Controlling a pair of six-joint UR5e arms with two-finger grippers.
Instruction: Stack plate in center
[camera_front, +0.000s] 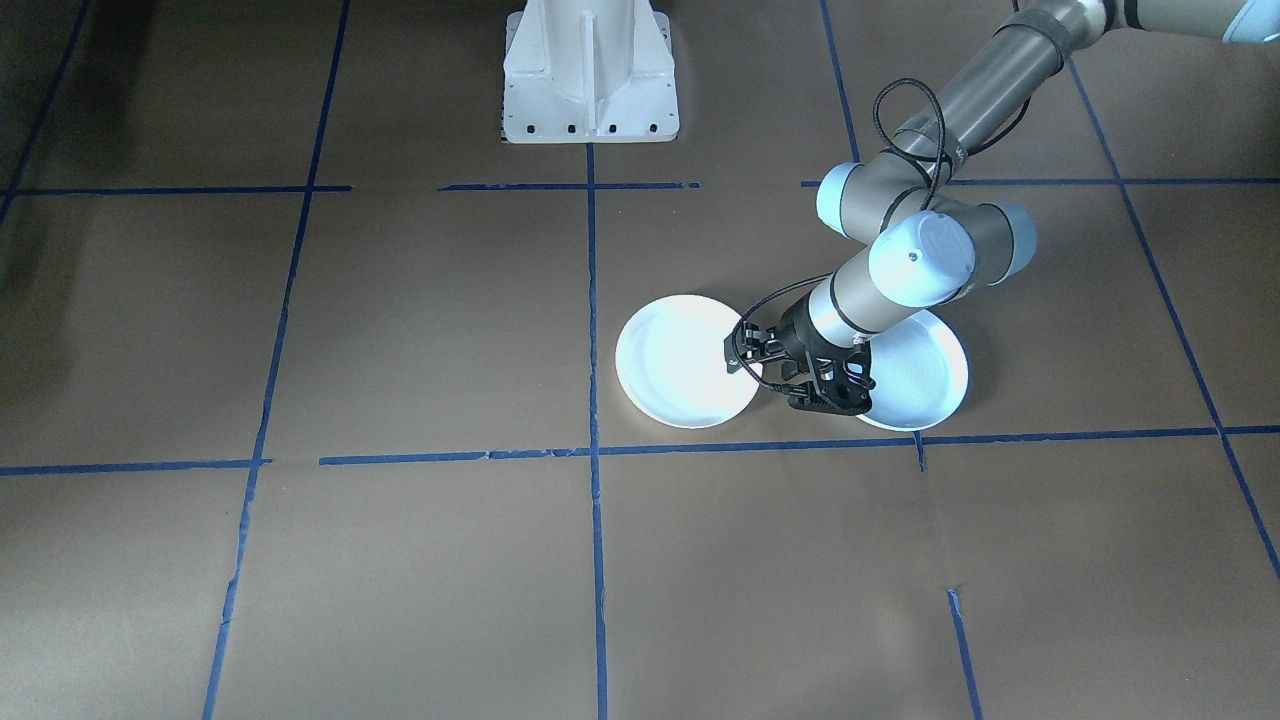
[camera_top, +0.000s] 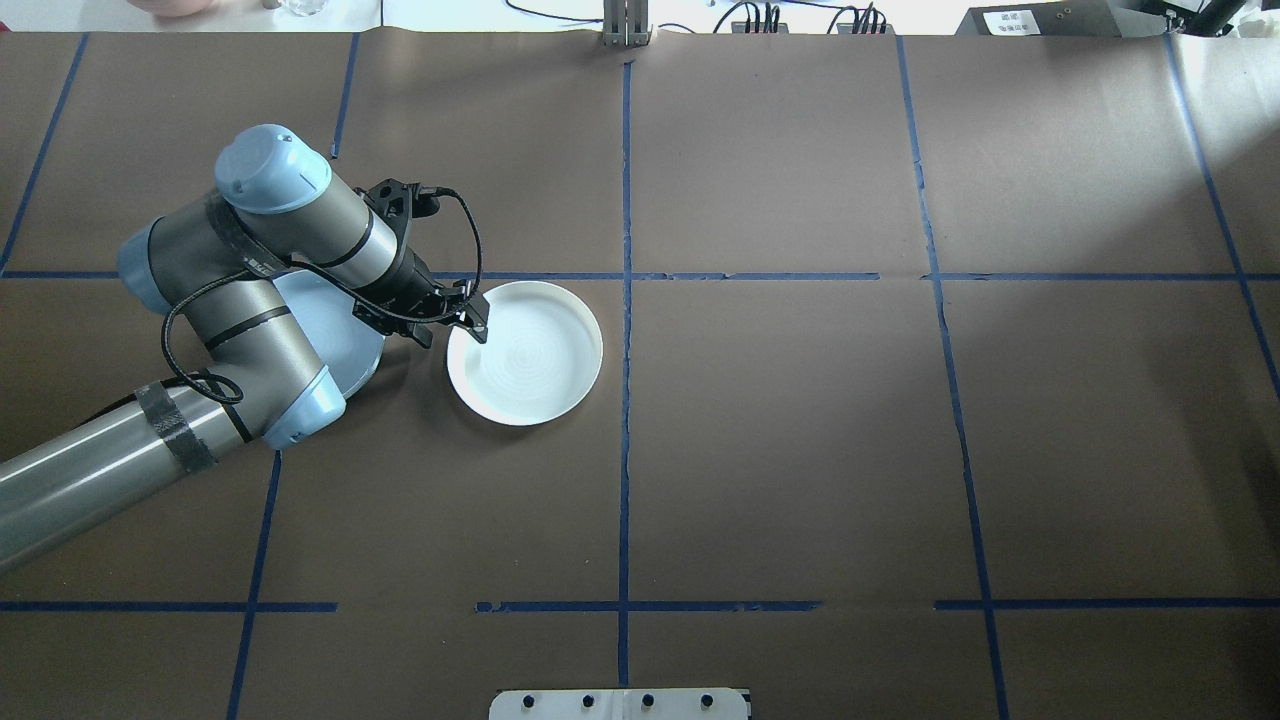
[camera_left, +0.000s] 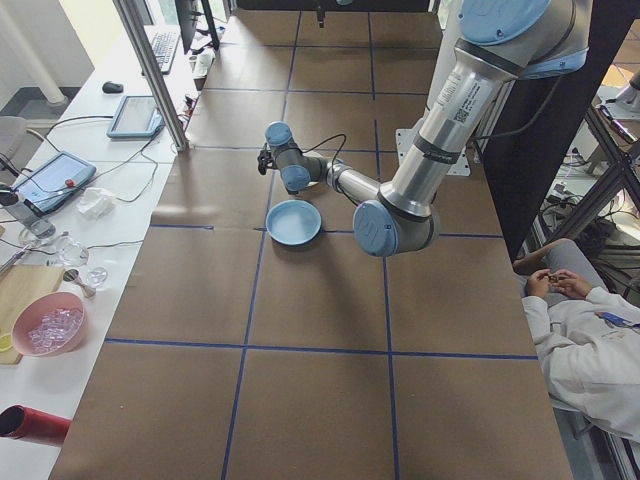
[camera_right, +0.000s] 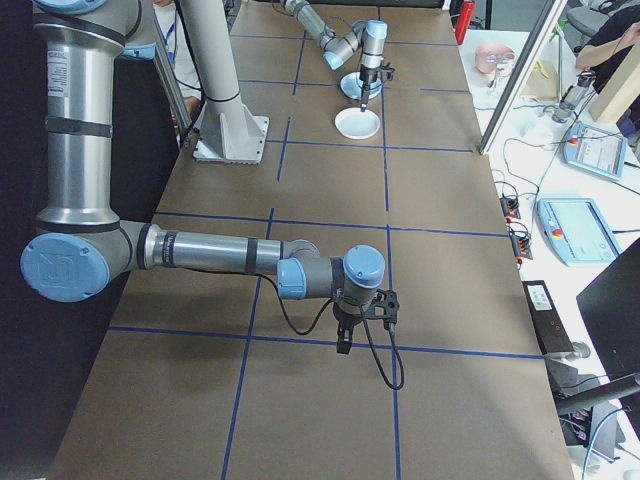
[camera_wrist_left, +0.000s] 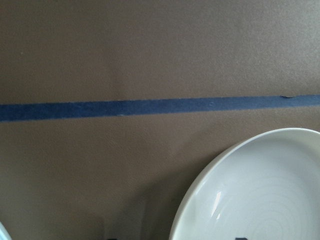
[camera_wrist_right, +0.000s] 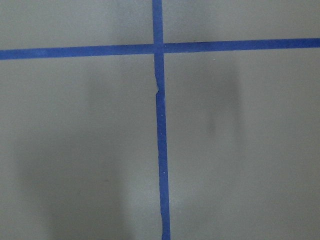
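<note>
Left gripper: the left gripper (camera_top: 478, 327) sits at the rim of the white plate (camera_top: 530, 352), fingers seemingly pinching that rim.
Right gripper: the right gripper (camera_right: 343, 343) shows in one side view only; cannot tell its state.
White plate: near the surface's centre line.
Risk: a thin rim pinch may slip or tip the plate when lifted.
Obstacle: the blue plate (camera_top: 335, 335) lies under the left arm (camera_top: 260, 330), nearly touching.
Surroundings: blue tape lines (camera_top: 626, 450) cross the brown surface (camera_top: 850, 450).

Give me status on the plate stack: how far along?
Nothing stacked yet. The white plate and the blue plate lie side by side on the table, apart. In hand: the left claw is at the white plate's near rim; whether it grips is unclear. The right claw hangs far off over bare table. Left: lift one plate onto the other, at center.
</note>
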